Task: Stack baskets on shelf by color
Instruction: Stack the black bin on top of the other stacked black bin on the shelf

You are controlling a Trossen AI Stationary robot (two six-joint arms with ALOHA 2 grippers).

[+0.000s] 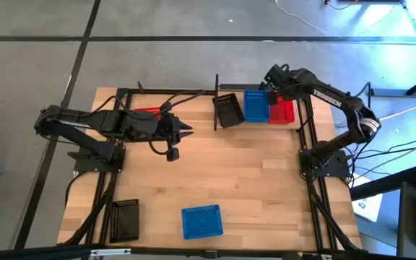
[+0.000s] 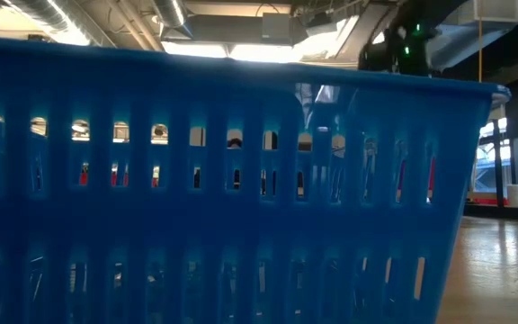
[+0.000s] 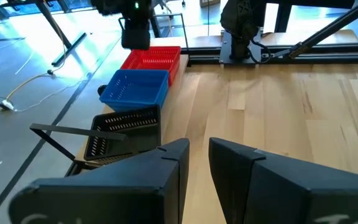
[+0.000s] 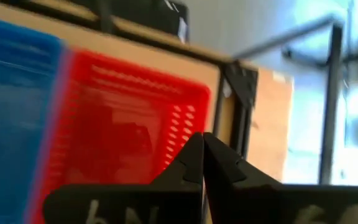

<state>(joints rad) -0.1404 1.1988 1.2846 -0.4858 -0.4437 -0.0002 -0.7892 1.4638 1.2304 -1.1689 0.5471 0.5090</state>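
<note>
On the shelf (image 1: pixel 216 101) at the table's far edge, three baskets sit in a row: a black basket (image 1: pixel 227 110) lying a little askew, a blue basket (image 1: pixel 256 105) and a red basket (image 1: pixel 283 111). My right gripper (image 4: pixel 202 142) is shut and hovers above the red basket (image 4: pixel 129 118), pointing steeply down; the left wrist view shows it (image 3: pixel 135 34) over that end of the row. My left gripper (image 3: pixel 199 152) stands open with nothing between its fingers, over the table left of the shelf (image 1: pixel 186 131), facing the row.
A blue basket (image 1: pixel 201 221) lies near the front edge and fills the low view (image 2: pixel 223 180). A black basket (image 1: pixel 125 220) lies at the front left. Something red (image 1: pixel 148 112) shows partly under my left arm. Bare wood lies mid-table.
</note>
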